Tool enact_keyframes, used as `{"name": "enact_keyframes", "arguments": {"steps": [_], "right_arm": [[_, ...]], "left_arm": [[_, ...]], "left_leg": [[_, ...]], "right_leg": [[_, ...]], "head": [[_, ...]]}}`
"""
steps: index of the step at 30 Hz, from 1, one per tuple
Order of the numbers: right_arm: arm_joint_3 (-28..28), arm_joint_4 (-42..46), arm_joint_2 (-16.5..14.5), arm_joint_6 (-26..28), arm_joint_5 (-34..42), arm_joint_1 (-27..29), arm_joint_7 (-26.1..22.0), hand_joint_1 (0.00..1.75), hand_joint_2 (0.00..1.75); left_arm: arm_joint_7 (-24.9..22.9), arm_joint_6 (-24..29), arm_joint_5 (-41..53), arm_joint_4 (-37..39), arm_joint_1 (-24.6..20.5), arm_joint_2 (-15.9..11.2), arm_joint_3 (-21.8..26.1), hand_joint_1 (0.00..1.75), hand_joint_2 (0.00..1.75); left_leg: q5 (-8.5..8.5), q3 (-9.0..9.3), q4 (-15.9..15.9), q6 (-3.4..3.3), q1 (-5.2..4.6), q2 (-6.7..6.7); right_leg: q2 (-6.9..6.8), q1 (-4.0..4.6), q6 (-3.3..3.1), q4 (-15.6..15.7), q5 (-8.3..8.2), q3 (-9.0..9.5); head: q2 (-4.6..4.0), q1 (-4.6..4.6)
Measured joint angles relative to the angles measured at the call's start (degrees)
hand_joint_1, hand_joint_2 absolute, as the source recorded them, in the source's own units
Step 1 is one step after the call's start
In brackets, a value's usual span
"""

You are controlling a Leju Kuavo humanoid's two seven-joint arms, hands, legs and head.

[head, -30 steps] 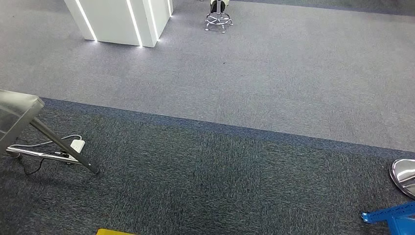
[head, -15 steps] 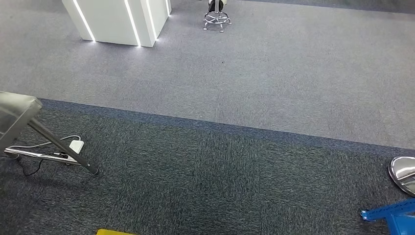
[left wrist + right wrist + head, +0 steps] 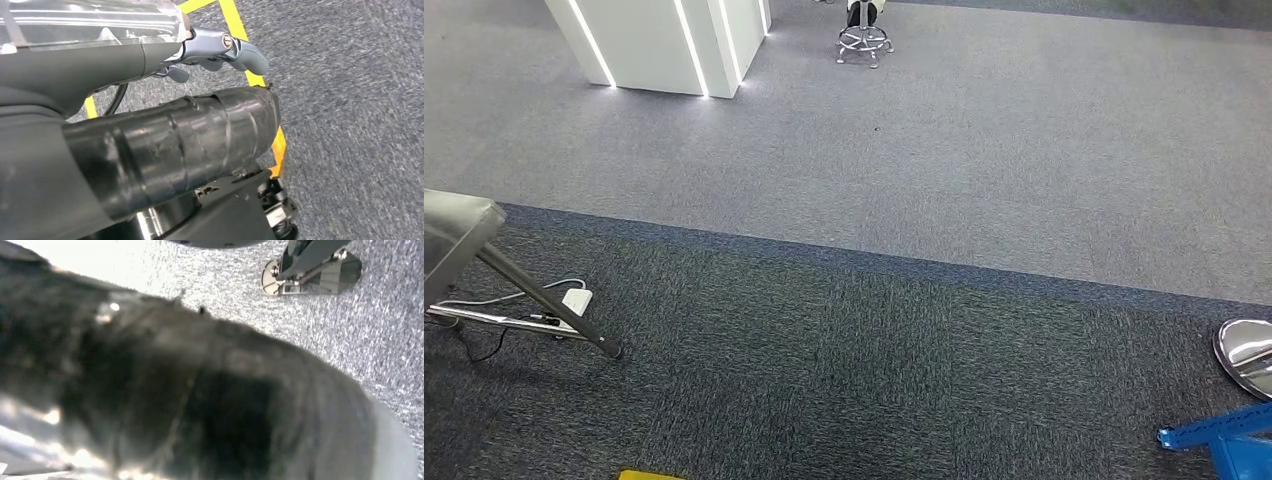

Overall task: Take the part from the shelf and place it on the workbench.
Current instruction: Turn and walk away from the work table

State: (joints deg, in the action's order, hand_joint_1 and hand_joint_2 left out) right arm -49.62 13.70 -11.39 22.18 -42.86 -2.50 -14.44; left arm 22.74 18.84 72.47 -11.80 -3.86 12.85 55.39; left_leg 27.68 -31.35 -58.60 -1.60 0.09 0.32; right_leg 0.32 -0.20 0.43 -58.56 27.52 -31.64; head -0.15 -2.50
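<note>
The part (image 3: 200, 145) is not in view; the thick black cylinder wrapped in tape, right beside my left hand (image 3: 220, 47) in the left wrist view, is a piece of my own body. The hand's grey fingers (image 3: 245, 52) are clear of it and hold nothing. In the right wrist view a dark, blurred mass (image 3: 190, 405) sits against the lens, probably my own body. It hides my right hand, so its grip cannot be told. The head view looks down at carpet.
A white pillar with light strips (image 3: 664, 45) and a stool base (image 3: 861, 40) stand far ahead. A metal table corner and leg (image 3: 534, 295) with a power strip (image 3: 576, 298) are at left. A chrome disc (image 3: 1244, 355) and blue frame (image 3: 1224, 440) are at right. Yellow floor tape (image 3: 232, 15) runs below.
The whole head view has slid slightly left and up, so the camera has moved. Nothing on the floor has moved by itself.
</note>
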Motion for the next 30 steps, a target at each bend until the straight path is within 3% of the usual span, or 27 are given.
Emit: {"name": "enact_keyframes", "arguments": {"steps": [2, 3, 6, 7, 8, 9, 12, 14, 17, 19, 21, 22, 23, 24, 25, 27, 28, 30], "right_arm": [[0.00, 0.00, 0.00, 0.00, 0.00, 0.01, -0.01, 0.00, 0.00], [0.00, 0.00, 0.00, 0.00, 0.00, 0.02, -0.01, 0.00, 0.00], [0.00, 0.00, 0.00, 0.01, 0.00, 0.05, 0.00, 0.00, 0.00], [0.00, 0.00, 0.00, 0.01, 0.00, 0.08, 0.01, 0.00, 0.00], [0.00, 0.00, 0.00, 0.01, 0.00, 0.12, 0.01, 0.00, 0.00], [0.00, 0.00, 0.00, 0.00, 0.00, 0.16, 0.01, 0.00, 0.00], [0.00, 0.00, 0.01, 0.01, 0.00, 0.13, 0.00, 0.00, 0.00], [0.00, 0.00, 0.02, 0.02, 0.00, 0.07, 0.00, 0.00, 0.00], [0.00, 0.00, 0.01, 0.01, 0.00, 0.08, 0.00, 0.00, 0.00], [0.00, 0.00, 0.00, 0.00, 0.00, 0.07, 0.00, 0.00, 0.00], [0.00, 0.00, 0.00, 0.00, 0.00, 0.07, -0.01, 0.00, 0.00], [0.00, 0.00, 0.00, 0.00, 0.00, 0.09, -0.01, 0.00, 0.00], [0.00, 0.00, 0.00, 0.00, 0.00, 0.10, -0.01, 0.00, 0.00], [0.00, 0.00, 0.00, 0.00, 0.00, 0.10, 0.00, 0.00, 0.00], [0.00, 0.00, 0.00, 0.00, 0.00, 0.10, 0.01, 0.00, 0.00], [0.00, 0.00, 0.00, 0.00, 0.00, 0.07, 0.01, 0.00, 0.00], [0.00, 0.00, 0.00, 0.00, 0.00, 0.06, 0.00, 0.00, 0.00], [0.00, 0.00, 0.00, 0.00, 0.00, 0.05, 0.00, 0.00, 0.00]], "left_arm": [[-0.01, 0.00, -0.01, 0.00, 0.08, 0.02, 0.01, 0.00, 0.00], [-0.01, 0.00, 0.00, 0.00, 0.06, 0.03, 0.02, 0.00, 0.00], [0.00, 0.00, 0.01, 0.00, -0.01, 0.04, 0.02, 0.00, 0.00], [-0.01, 0.00, 0.01, 0.00, 0.01, 0.03, 0.02, 0.00, 0.00], [-0.01, 0.00, 0.01, 0.00, 0.04, 0.03, 0.02, 0.00, 0.00], [-0.01, 0.00, 0.01, 0.00, 0.04, 0.03, 0.02, 0.00, 0.00], [-0.01, 0.00, 0.01, 0.00, 0.03, 0.04, 0.02, 0.00, 0.00], [-0.01, 0.00, 0.01, 0.00, -0.02, 0.04, 0.02, 0.00, 0.00], [-0.01, 0.00, 0.01, 0.00, -0.13, 0.04, 0.02, 0.00, 0.00], [0.00, 0.00, 0.01, 0.00, -0.14, 0.03, 0.02, 0.00, 0.00], [-0.01, 0.00, 0.01, 0.00, -0.10, 0.02, 0.03, 0.00, 0.00], [-0.01, 0.00, 0.01, 0.00, -0.05, 0.02, 0.03, 0.00, 0.00], [-0.01, 0.00, 0.00, 0.00, 0.01, 0.02, 0.04, 0.00, 0.00], [-0.01, 0.00, -0.01, 0.00, 0.06, 0.02, 0.04, 0.00, 0.00], [-0.01, 0.00, -0.01, 0.00, 0.08, 0.02, 0.04, 0.00, 0.00], [-0.01, 0.00, -0.01, 0.00, 0.01, 0.01, 0.04, 0.00, 0.00], [-0.01, 0.00, -0.01, 0.00, -0.05, 0.01, 0.04, 0.00, 0.00], [-0.01, 0.00, 0.00, 0.00, -0.06, 0.01, 0.04, 0.00, 0.00]], "left_leg": [[-0.42, 0.06, 0.47, -0.76, 0.15, 0.08], [-0.65, 0.08, 0.74, -1.14, 0.26, 0.13], [-0.87, -0.08, 0.95, -1.60, 0.29, 0.29], [-0.86, -0.13, 0.91, -1.60, 0.26, 0.34], [-0.85, -0.13, 0.87, -1.58, 0.24, 0.36], [-0.81, -0.10, 0.81, -1.53, 0.24, 0.34], [-0.55, 0.05, 0.53, -1.08, 0.14, 0.24], [-0.45, 0.00, 0.42, -0.56, 0.01, 0.26], [-0.06, -0.12, 0.06, 0.37, 0.08, 0.22], [2.39, -1.67, -3.62, 0.83, 0.16, 0.11], [6.18, -5.03, -11.09, 1.08, 0.25, 0.06], [7.36, -6.60, -14.45, 1.17, 0.28, 0.07], [7.42, -7.35, -16.01, 1.19, 0.28, 0.07], [6.31, -6.99, -15.26, 1.13, 0.29, 0.07], [4.34, -5.57, -12.30, 0.97, 0.29, 0.07], [0.87, -1.74, -4.07, 0.51, 0.17, 0.03], [0.08, -0.50, -1.38, 0.31, 0.08, 0.01], [-0.04, 0.10, 0.07, -0.01, -0.13, -0.03]], "right_leg": [[-0.04, -0.14, 0.62, -0.50, 0.46, -0.19], [-0.06, -0.20, 0.91, -1.88, 1.53, -0.79], [-0.10, -0.46, 1.53, -11.59, 6.88, -5.30], [-0.11, -0.54, 1.66, -14.41, 7.77, -6.63], [-0.12, -0.60, 1.72, -15.37, 7.52, -7.07], [-0.14, -0.64, 1.71, -14.15, 6.21, -6.44], [-0.26, -0.51, 1.18, -3.14, 1.06, -1.03], [-0.28, -0.17, 0.65, 0.06, 0.41, 0.32], [-0.26, -0.24, -0.31, 0.41, 0.09, 0.33], [-0.34, -0.52, -1.06, 0.83, -0.18, 0.46], [-0.39, -0.38, -1.36, 0.86, -0.19, 0.39], [-0.39, -0.31, -1.40, 0.84, -0.17, 0.38], [-0.36, -0.24, -1.42, 0.80, -0.16, 0.40], [-0.31, -0.19, -1.43, 0.75, -0.13, 0.46], [-0.24, -0.16, -1.41, 0.67, -0.07, 0.55], [-0.14, -0.03, -1.15, 0.35, 0.17, 0.59], [-0.12, 0.06, -0.93, 0.19, 0.27, 0.53], [-0.12, 0.15, -0.40, 0.09, 0.29, 0.39]], "head": [[0.00, -0.01], [0.00, -0.02], [0.00, -0.05], [0.00, -0.04], [0.00, -0.04], [0.00, -0.05], [0.00, -0.05], [0.00, -0.03], [0.00, -0.02], [0.00, 0.05], [0.00, 0.11], [0.00, 0.10], [0.00, 0.10], [0.00, 0.10], [0.00, 0.10], [0.00, 0.09], [0.00, 0.08], [0.00, 0.06]]}}
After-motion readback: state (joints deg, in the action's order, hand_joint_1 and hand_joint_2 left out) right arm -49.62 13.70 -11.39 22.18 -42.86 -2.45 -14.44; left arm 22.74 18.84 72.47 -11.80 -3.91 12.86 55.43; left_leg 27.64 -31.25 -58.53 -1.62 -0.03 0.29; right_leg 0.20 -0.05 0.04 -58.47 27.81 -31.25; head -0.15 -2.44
